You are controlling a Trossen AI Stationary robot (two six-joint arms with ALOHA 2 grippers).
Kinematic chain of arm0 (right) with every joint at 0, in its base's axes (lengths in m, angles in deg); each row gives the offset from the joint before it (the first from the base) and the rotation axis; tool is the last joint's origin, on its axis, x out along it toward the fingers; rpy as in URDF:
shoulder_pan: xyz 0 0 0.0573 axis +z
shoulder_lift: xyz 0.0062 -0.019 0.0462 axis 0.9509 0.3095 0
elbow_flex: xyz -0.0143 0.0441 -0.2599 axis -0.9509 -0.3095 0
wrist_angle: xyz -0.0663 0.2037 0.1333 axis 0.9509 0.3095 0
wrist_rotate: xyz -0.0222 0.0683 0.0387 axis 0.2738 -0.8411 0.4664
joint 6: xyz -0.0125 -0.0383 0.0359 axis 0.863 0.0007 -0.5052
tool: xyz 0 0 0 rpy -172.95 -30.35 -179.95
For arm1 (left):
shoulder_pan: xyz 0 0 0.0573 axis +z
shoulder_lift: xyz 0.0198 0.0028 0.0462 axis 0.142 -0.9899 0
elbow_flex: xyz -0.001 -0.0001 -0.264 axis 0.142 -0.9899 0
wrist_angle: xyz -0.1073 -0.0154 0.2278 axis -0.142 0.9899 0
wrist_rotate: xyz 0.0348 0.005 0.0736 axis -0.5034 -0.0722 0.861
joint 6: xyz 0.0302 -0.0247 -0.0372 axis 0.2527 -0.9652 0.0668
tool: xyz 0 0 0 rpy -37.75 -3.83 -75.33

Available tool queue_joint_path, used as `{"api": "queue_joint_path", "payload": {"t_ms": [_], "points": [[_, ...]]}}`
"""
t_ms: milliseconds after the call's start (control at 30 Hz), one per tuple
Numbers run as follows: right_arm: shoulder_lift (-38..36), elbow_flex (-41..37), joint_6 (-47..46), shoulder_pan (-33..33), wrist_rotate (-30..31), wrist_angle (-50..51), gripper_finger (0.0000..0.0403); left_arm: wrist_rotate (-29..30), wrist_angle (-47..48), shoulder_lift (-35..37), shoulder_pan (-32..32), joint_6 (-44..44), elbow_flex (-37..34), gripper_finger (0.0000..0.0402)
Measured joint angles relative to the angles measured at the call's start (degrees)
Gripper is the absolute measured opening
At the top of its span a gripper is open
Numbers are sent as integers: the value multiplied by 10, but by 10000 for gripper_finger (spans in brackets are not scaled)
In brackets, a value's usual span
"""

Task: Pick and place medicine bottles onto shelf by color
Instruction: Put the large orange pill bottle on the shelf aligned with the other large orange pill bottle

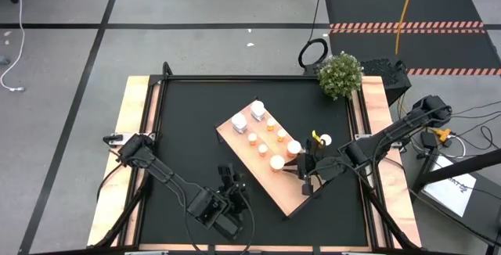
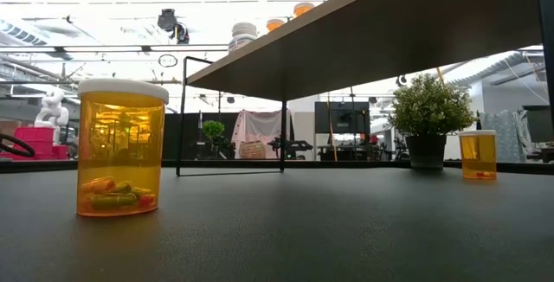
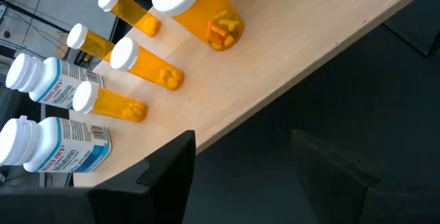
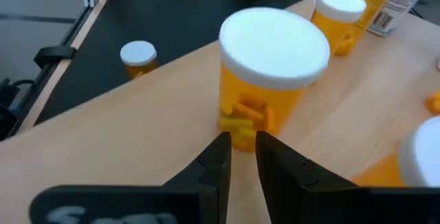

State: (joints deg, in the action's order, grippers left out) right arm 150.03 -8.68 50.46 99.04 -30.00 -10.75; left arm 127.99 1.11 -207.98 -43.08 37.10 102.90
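Medicine bottles, small amber plastic vials with round white caps plus blockier white ones, mostly stand on the shelf (image 1: 270, 161), a pale light-wood rectangular board lying diagonally at frame centre.

High view: about 6 amber bottles (image 1: 276, 163) and 2 white bottles (image 1: 257, 111) are on the board, white ones grouped at its upper-left end. 1 amber bottle (image 1: 325, 140) remains on the black tabletop mat (image 1: 188, 130), just right of the board. The right gripper (image 1: 307, 169) sits at the board's right edge, centre-right of frame. The left gripper (image 1: 233, 186) waits at lower centre, off the board. A small green potted plant (image 1: 340, 75) stands at upper right.

Low view: 1 large amber bottle (image 2: 120, 148) stands on the mat at frame left and a second (image 2: 478, 154) at right beside the plant; the board's underside crosses the top.

Left wrist view: 5 amber and 2 white bottles fill the upper left on the wood. 2 dark fingers show, at lower left and lower right, set wide apart, so the jaw is open here.

Right wrist view: the right fingers stand nearly together, with a narrow gap, just before a large amber bottle (image 4: 271, 73) at frame centre, holding nothing.

Judgement: sorting is well advanced; at least 2 bottles still on the mat remain to be shelved.
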Motion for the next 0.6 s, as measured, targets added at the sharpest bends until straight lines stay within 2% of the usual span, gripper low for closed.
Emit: {"api": "queue_joint_path", "payload": {"t_ms": [167,300,600], "points": [[-30,0,-2,10,-31,5,61,0,0,0,0,0,0,239],[-76,0,-4,28,-31,41,61,0,0,0,0,5,0,239],[-214,0,-112,34,-29,258,61,2,37,0,7,15,-6,239]]}}
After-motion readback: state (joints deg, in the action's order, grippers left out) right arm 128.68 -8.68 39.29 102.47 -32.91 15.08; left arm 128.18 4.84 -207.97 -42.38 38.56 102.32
